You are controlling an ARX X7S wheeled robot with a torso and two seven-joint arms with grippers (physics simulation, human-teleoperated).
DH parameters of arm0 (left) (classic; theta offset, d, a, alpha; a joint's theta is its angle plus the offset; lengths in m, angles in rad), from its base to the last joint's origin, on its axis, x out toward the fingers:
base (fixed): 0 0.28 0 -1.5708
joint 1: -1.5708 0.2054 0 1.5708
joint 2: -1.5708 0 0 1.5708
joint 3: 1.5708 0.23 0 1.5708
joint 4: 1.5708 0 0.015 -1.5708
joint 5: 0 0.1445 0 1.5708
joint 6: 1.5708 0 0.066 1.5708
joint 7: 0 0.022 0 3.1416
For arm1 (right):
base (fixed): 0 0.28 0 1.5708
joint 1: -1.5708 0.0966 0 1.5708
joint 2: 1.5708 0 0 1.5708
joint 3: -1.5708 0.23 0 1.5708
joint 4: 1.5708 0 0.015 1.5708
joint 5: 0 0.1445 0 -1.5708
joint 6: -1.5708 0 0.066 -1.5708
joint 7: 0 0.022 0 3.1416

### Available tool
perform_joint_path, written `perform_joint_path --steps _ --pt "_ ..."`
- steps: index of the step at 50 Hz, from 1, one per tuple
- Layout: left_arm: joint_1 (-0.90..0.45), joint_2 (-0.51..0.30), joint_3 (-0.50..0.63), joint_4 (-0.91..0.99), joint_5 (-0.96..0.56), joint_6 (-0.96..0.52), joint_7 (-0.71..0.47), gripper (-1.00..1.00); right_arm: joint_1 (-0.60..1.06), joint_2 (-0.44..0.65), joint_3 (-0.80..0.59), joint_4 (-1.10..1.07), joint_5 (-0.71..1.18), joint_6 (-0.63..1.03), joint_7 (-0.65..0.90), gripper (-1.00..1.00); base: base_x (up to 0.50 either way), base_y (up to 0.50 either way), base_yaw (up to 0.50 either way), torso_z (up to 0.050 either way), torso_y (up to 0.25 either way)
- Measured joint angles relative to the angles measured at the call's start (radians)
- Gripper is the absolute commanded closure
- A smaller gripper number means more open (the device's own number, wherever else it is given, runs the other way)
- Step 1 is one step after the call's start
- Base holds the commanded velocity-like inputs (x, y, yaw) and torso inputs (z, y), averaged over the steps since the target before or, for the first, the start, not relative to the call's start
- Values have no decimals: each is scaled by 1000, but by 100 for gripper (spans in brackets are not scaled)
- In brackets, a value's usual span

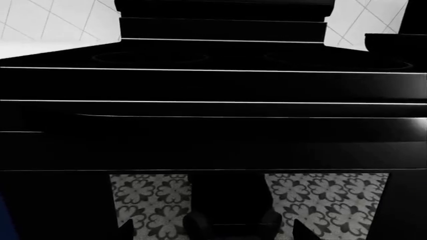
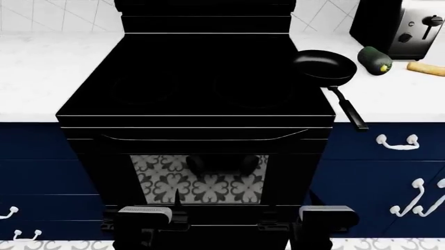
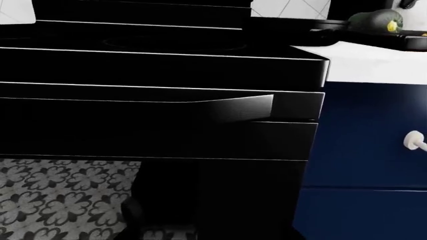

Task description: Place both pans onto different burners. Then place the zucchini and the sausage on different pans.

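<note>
At upper right of the head view, the frying pan (image 2: 324,67) sits on the white surface (image 2: 41,73) just beside the stovetop (image 2: 195,83), its rim overlapping the stovetop's right edge and its handle pointing toward the lower right. The zucchini (image 2: 375,60) and sausage (image 2: 425,68) lie farther right, near a toaster (image 2: 399,26). Neither pan is on a burner (image 2: 143,86), so the first step is judged not yet begun; the next move calls for raising the right arm toward the frying pan. The saucepan appears in no view. Both arms sit low at the frame bottom, and whether either arm's fingers are spread or pressed together cannot be told.
</note>
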Motion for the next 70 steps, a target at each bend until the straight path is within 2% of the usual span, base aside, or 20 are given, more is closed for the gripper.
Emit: perform_joint_path --steps 17,70 --pt "-1 -19 23 -5 -20 13 -16 -100 2 16 -19 7 31 -5 16 -100 0 0 0 33 0" --pt "-6 -55 70 -23 -63 32 -61 -100 12 52 -58 21 116 -1 45 -100 0 -499 0 0 0"
